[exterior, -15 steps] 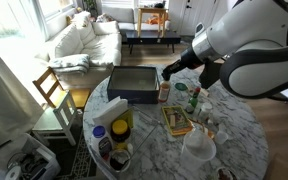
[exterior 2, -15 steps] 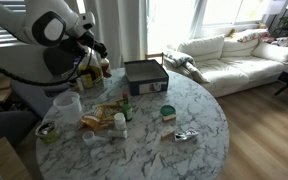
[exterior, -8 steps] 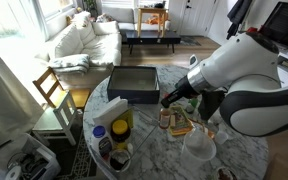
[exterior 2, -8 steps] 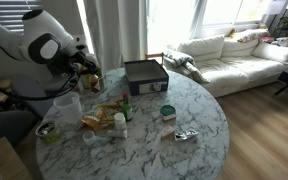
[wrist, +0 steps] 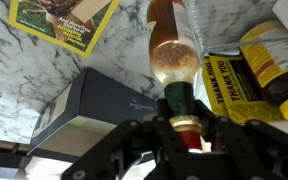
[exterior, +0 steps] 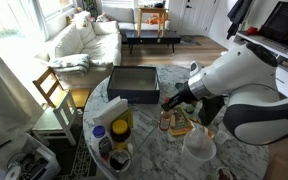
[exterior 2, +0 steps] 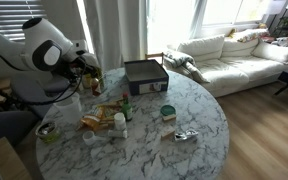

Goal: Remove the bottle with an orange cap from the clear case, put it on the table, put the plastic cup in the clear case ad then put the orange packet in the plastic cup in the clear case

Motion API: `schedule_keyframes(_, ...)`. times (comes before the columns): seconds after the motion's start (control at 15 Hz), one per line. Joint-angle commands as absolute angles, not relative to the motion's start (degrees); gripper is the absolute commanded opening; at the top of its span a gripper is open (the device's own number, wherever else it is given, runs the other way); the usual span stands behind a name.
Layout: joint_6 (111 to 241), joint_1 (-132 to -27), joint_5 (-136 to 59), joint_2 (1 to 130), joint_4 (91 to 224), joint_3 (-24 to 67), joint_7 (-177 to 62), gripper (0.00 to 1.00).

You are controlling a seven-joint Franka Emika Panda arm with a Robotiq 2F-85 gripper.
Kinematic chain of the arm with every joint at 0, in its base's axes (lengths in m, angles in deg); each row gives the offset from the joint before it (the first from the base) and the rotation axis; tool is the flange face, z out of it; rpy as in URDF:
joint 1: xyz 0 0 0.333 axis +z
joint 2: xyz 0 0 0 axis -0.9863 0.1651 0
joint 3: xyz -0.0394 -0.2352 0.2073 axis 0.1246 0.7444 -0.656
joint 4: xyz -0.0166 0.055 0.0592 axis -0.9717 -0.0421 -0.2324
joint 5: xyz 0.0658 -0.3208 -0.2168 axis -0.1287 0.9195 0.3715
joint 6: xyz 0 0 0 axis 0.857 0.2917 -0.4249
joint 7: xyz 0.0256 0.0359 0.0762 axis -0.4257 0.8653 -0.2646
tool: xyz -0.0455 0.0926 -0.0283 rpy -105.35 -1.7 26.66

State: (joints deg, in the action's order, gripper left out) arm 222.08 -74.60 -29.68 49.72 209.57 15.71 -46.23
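In the wrist view my gripper [wrist: 187,125] is shut around the orange-capped neck of the bottle [wrist: 171,58], which holds amber liquid and has a dark green neck. The bottle hangs near the clear case [exterior: 181,124] above the marbled table [exterior 2: 179,145]. A yellow-orange packet printed "THANK YOU" [wrist: 227,88] lies right beside the bottle. In both exterior views the gripper [exterior: 170,103] [exterior 2: 89,72] hangs low over the case [exterior 2: 108,113]. The translucent plastic cup [exterior: 198,148] [exterior 2: 67,105] stands on the table next to the case.
A dark rectangular tray [exterior: 134,83] [exterior 2: 144,72] [wrist: 89,105] sits beyond the case. A yellow tub [exterior: 121,122] [wrist: 274,55], a small green bottle [exterior 2: 127,108], a green lid [exterior 2: 168,112] and a magazine [wrist: 64,20] crowd the table. A wooden chair [exterior: 52,90] stands at its edge.
The arm has come down to the clear case, and the gripper now sits around the bottle's neck.
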Motion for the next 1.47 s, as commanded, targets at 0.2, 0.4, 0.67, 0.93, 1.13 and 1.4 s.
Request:
schedule_keyframes(0.2, 225.0, -74.6, -21.0, 50.2, 210.3, 18.9, -39.5, 0.08)
schedule_keyframes(0.4, 225.3, -74.1, -18.5, 51.0, 210.2, 20.1, -35.6, 0.08)
schedule_keyframes(0.67, 225.5, -72.7, -17.8, 52.6, 210.7, 20.2, -31.3, 0.08)
schedule_keyframes(0.93, 226.1, -70.3, -15.0, 53.5, 210.4, 22.8, -28.6, 0.08)
schedule_keyframes(1.13, 225.7, -68.7, -13.3, 53.4, 210.0, 24.7, -27.6, 0.56)
schedule_keyframes(1.4, 223.5, -67.9, -13.3, 51.5, 209.3, 25.0, -27.7, 0.85)
